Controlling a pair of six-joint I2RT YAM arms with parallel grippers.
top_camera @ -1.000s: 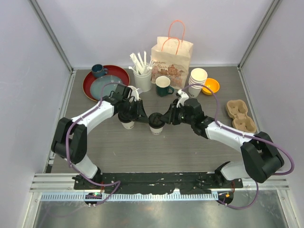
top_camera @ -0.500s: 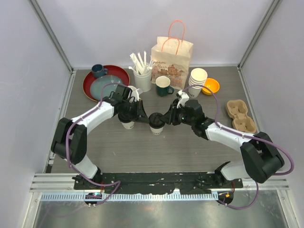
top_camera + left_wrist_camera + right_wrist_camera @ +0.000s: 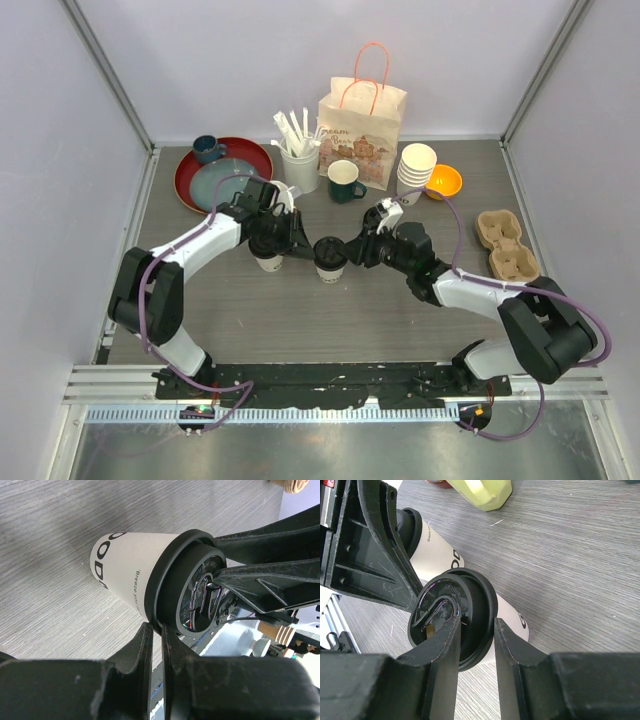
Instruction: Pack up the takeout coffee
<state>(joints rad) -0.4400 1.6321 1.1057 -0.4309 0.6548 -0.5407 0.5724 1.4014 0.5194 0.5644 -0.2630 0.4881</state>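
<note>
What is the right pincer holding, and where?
The right pincer seems to pinch the coffee cup by the rim of its black lid.

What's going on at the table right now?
Both arms are at one of the two lidded cups mid-table. The left gripper is at the lid of the right cup. The right gripper has its fingers around the lid rim of the right cup. Both cups stand on the table; the paper bag and carrier tray wait unused.
</note>
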